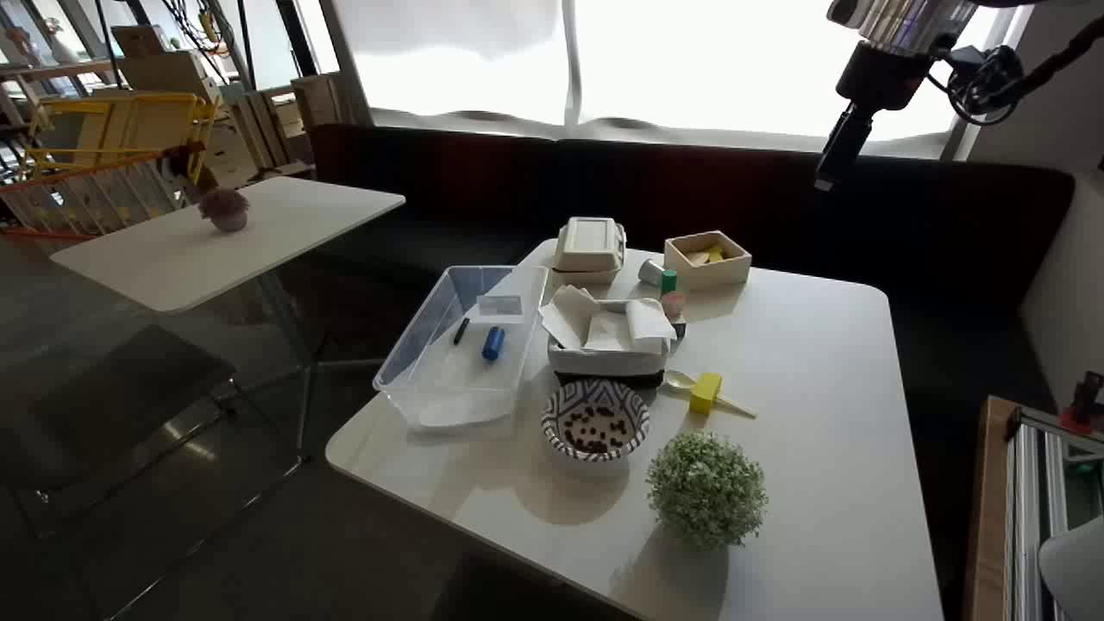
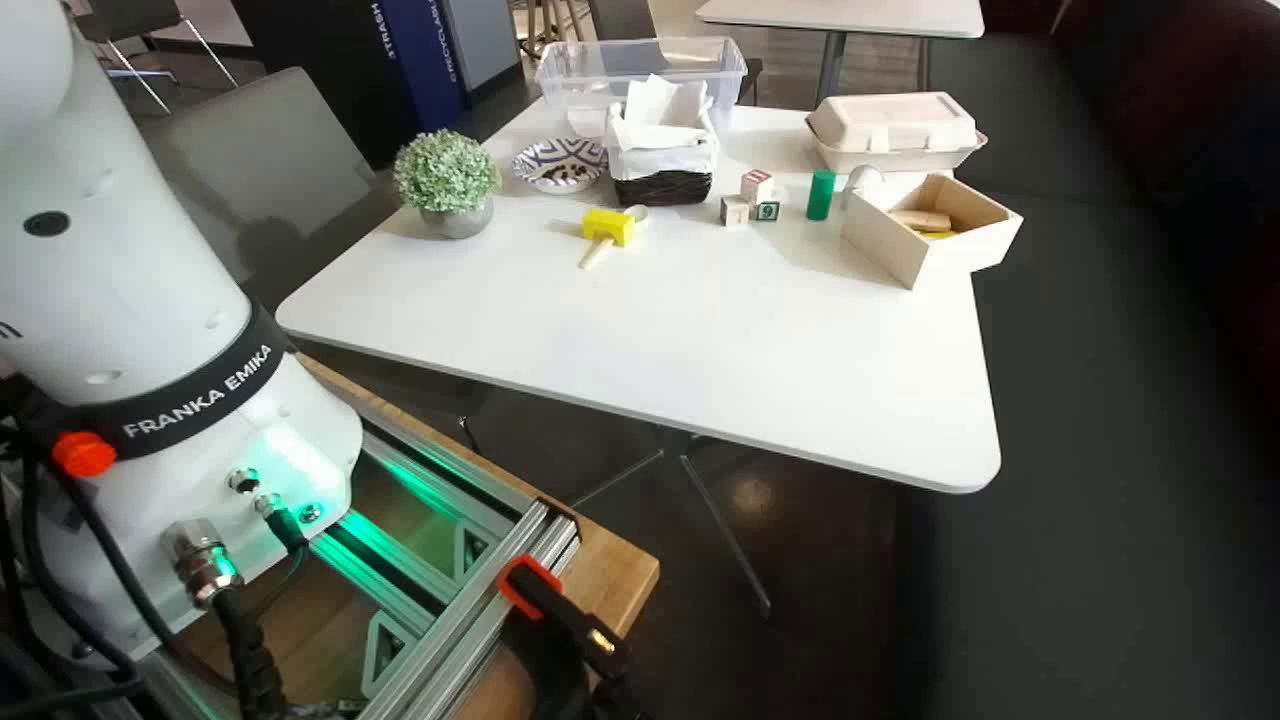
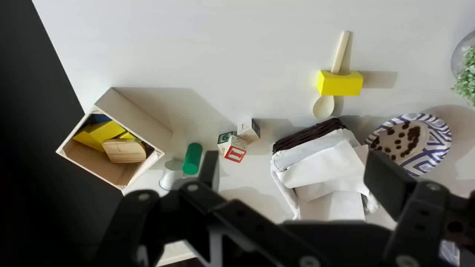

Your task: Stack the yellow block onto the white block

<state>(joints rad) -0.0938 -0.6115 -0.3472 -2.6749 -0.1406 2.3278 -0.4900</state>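
Observation:
The yellow block [image 1: 705,393] [image 2: 608,227] [image 3: 340,83] lies across a pale wooden spoon [image 1: 738,409] [image 2: 597,253] [image 3: 340,52] on the white table. No plain white block can be made out. Small pale letter blocks [image 2: 757,186] [image 3: 235,149] stand in a cluster, one of them on top, between the lined basket and a green cylinder. My gripper [image 1: 825,184] [image 3: 297,174] is high above the table, apart from all of these. In the wrist view its fingers are wide apart with nothing between them. It is out of view in an exterior view.
A wooden box [image 1: 707,269] [image 2: 940,245] [image 3: 135,122] holds yellow and wooden pieces. A paper-lined basket [image 2: 662,170], a patterned bowl [image 1: 595,420], a potted plant [image 1: 707,492], a green cylinder [image 3: 192,158], a clear bin [image 1: 466,345] and a takeaway container [image 2: 895,130] also stand on the table.

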